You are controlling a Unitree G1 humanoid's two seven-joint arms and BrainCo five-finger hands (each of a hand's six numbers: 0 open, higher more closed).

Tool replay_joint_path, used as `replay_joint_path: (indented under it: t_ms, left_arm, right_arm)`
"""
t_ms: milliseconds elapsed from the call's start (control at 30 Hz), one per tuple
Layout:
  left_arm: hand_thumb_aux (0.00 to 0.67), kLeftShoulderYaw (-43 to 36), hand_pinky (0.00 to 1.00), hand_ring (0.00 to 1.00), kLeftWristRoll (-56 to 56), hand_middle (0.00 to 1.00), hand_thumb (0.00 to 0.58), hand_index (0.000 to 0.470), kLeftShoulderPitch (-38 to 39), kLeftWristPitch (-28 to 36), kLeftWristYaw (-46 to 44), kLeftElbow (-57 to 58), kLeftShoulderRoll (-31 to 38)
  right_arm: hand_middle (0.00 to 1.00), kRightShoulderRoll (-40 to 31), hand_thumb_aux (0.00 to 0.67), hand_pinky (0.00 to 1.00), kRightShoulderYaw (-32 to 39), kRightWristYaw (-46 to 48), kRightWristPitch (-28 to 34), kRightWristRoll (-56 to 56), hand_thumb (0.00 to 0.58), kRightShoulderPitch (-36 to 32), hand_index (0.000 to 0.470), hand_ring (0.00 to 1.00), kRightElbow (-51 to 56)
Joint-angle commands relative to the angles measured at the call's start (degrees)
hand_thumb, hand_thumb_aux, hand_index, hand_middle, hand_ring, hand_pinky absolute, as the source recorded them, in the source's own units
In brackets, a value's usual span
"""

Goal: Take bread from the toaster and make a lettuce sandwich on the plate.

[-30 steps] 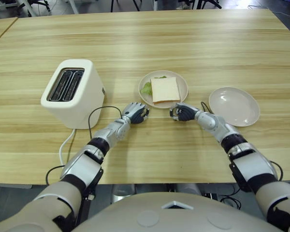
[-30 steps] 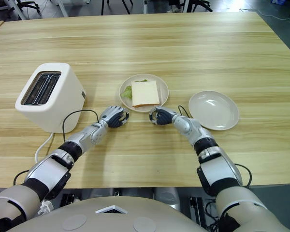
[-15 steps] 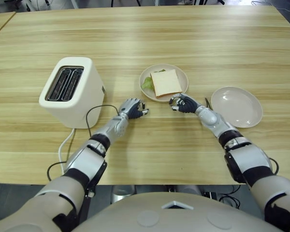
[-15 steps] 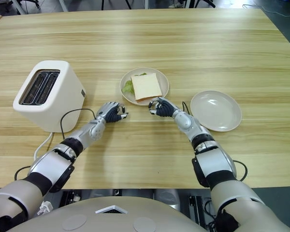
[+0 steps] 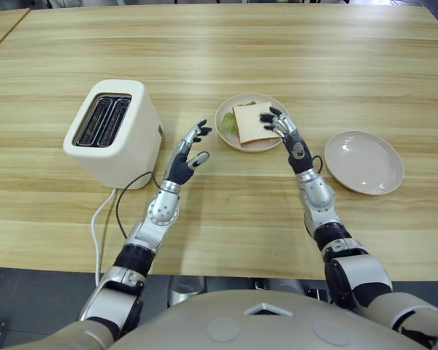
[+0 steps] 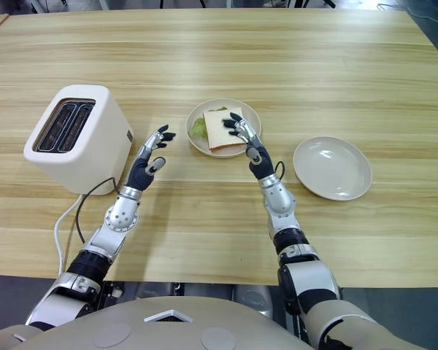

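- Left eye view, task item: the sandwich [image 5: 252, 124] lies on the plate [image 5: 242, 146] at upper centre of the frame. A white slice is uppermost, and lettuce [image 5: 223, 127] protrudes at its left edge.
- Left eye view, handling: the sandwich is judged light, soft and easily crushed. The lettuce is limp and may slide out. Take hold at two opposite crust edges with light pressure, or move the plate by its rim.
- Left eye view, right hand [image 5: 286, 135]: the fingers are spread and point forward, nearly level. The fingertips lie in front of the sandwich's right edge; contact cannot be confirmed. Nothing is held.
- Left eye view, left hand [image 5: 184, 157]: the fingers are spread and hold nothing. The hand is left of centre, between the toaster [image 5: 111, 131] and the plate, touching neither.
- Right eye view, surroundings: the toaster sits at the left of the frame, with no bread standing out of its slots. An empty plate [image 6: 332, 169] lies at the right, well apart from the sandwich.
- Right eye view, hands: both point forward, nearly level, above the table [image 6: 219, 211] with fingers apart. The right fingertips overlap the sandwich's right edge.
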Motion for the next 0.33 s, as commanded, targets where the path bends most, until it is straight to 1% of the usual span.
replay_joint_path:
  t_ms: [33, 167, 333]
  left_arm:
    - [0.000, 2.9, 0.00, 0.00, -4.7, 0.00, 0.000, 0.000, 0.4, -0.1, -2.0, -2.0, -1.8]
    - [0.000, 5.7, 0.00, 0.00, -7.2, 0.00, 0.000, 0.000, 0.2, -0.1, -2.6, -0.8, -4.2]
    - [0.000, 5.9, 0.00, 0.00, -4.5, 0.00, 0.000, 0.000, 0.2, -1.0, -3.2, 0.4, -4.6]
  right_arm:
    - [0.00, 1.4, 0.000, 0.00, -0.2, -0.8, -2.2, -0.7, 0.000, 0.0, 0.000, 0.00, -0.5]
    - [0.00, 1.0, 0.000, 0.00, 1.1, 0.5, -4.3, -2.5, 0.000, 0.6, 0.000, 0.00, -2.4]
    - [0.00, 0.6, 0.000, 0.00, -2.1, -0.9, -1.4, 0.7, 0.000, 0.0, 0.000, 0.00, -0.5]
